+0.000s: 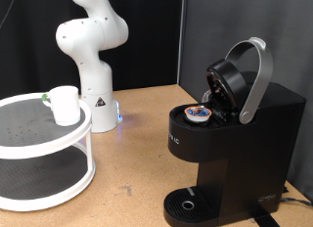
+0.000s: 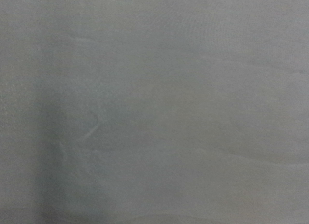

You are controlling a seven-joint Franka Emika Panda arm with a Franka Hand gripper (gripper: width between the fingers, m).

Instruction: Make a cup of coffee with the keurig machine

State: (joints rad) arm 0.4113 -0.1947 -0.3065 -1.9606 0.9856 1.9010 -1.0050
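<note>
The white cup [image 1: 65,104] stands upright on the top tier of a round white two-tier stand [image 1: 20,152] at the exterior view's left. The black keurig machine [image 1: 240,154] stands at the right with its lid [image 1: 231,80] and silver-grey handle [image 1: 256,75] raised. A coffee pod with a blue-orange lid [image 1: 199,113] sits in the open chamber. The round drip tray [image 1: 188,204] at the machine's base has nothing on it. The gripper does not show: the white robot arm [image 1: 90,41] rises out of the exterior view's top. The wrist view shows only a blurred grey surface.
The arm's base [image 1: 100,112], with a small blue light, stands on the brown tabletop [image 1: 137,158] behind the stand. A dark curtain hangs at the back. Bare tabletop lies between the stand and the machine.
</note>
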